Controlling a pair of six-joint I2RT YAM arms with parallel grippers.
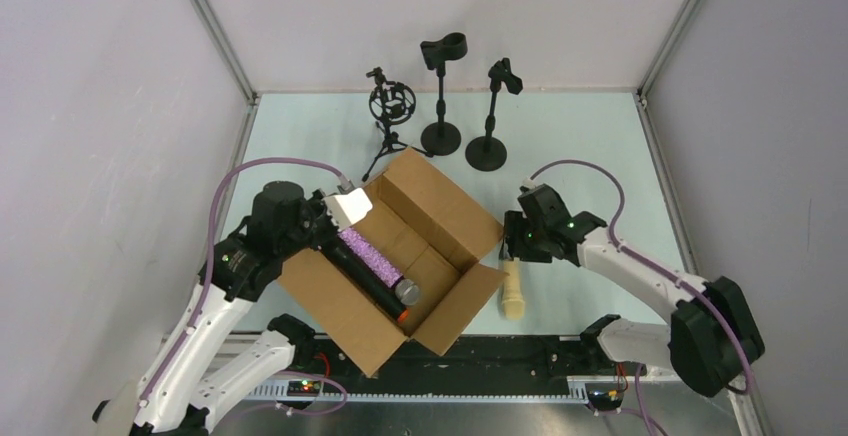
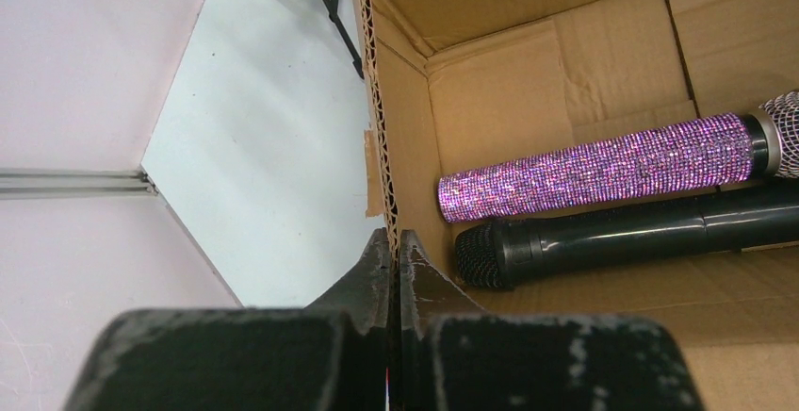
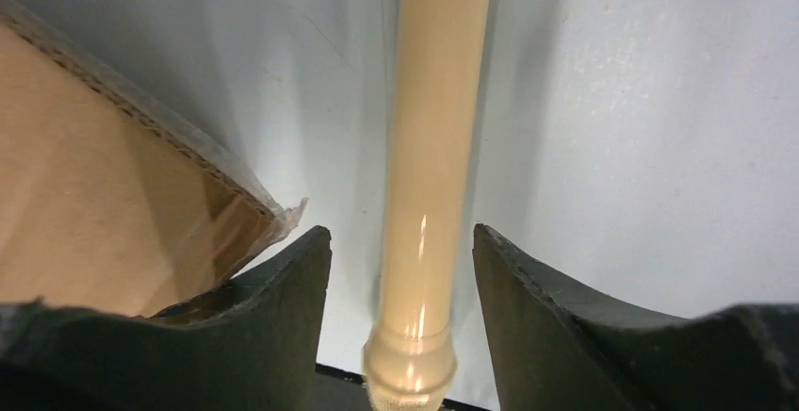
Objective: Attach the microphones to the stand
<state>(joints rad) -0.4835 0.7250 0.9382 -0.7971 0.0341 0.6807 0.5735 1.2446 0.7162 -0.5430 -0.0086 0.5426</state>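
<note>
The cream-beige microphone (image 1: 512, 291) lies on the table right of the cardboard box (image 1: 330, 301), mesh head toward the near edge. My right gripper (image 1: 512, 247) hangs over its handle, open. In the right wrist view the microphone (image 3: 433, 166) runs between the two fingers (image 3: 301, 288) with a gap on each side. The purple glitter microphone (image 2: 603, 166) and the black microphone (image 2: 612, 237) lie side by side inside the box. My left gripper (image 2: 396, 237) is shut on the box's corrugated wall (image 2: 405, 128). Two black pole stands (image 1: 441, 96) (image 1: 490, 116) wait at the back.
A small tripod with a round shock mount (image 1: 390, 106) stands left of the pole stands. The box's open flaps (image 1: 440, 201) spread toward the stands and the right arm. White enclosure walls (image 1: 120, 156) border the table.
</note>
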